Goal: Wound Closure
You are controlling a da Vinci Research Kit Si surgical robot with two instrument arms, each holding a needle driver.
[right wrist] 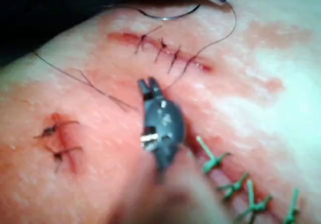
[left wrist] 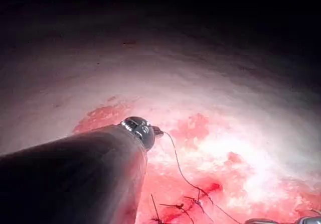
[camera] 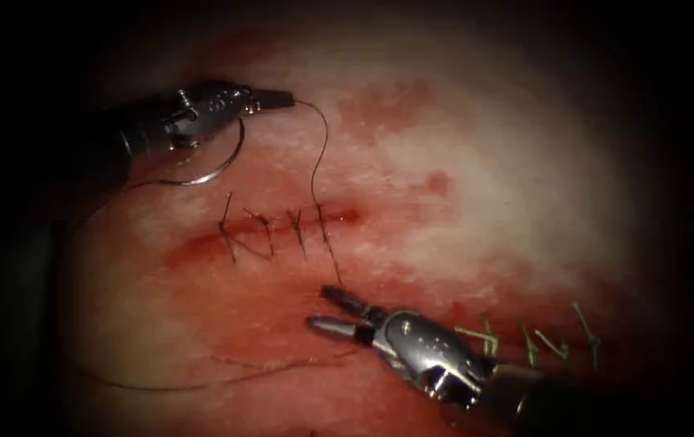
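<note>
A: Jaws first: on the left tool [camera: 278, 99] we see them pressed together on the thread [camera: 320, 154], which leaves their tip and runs down to the cut [camera: 282, 229]. On the right tool [camera: 332, 309] the two jaws stand apart and hold nothing; the thread end comes down to just beside the upper jaw, but we cannot tell if it touches.

B: We agree. And the needle [camera: 215, 166]?

A: We see it as a bright curve just under the left tool, on the left of the cut's upper side, lying against the tissue [camera: 525, 162]. Its upper end goes behind the tool's wrist, so we cannot say whether anything holds it there, and we cannot find its point. It does not look buried in the tissue.

B: In the right wrist view the same curve [right wrist: 168, 16] lies free above the stitched cut [right wrist: 165, 53].

A: Yes. Dark stitches [camera: 270, 231] cross the cut. A long loose thread tail [camera: 201, 382] runs over the tissue toward the dark left border, where we lose it.

B: Beside the right tool we see green stitches [camera: 533, 344]; the shaft covers part of the row. Red fluid [camera: 379, 105] marks the tissue.

A: In the left wrist view the shaft hides most of the left tool [left wrist: 150, 131], so its jaws are hard to make out there.
</note>
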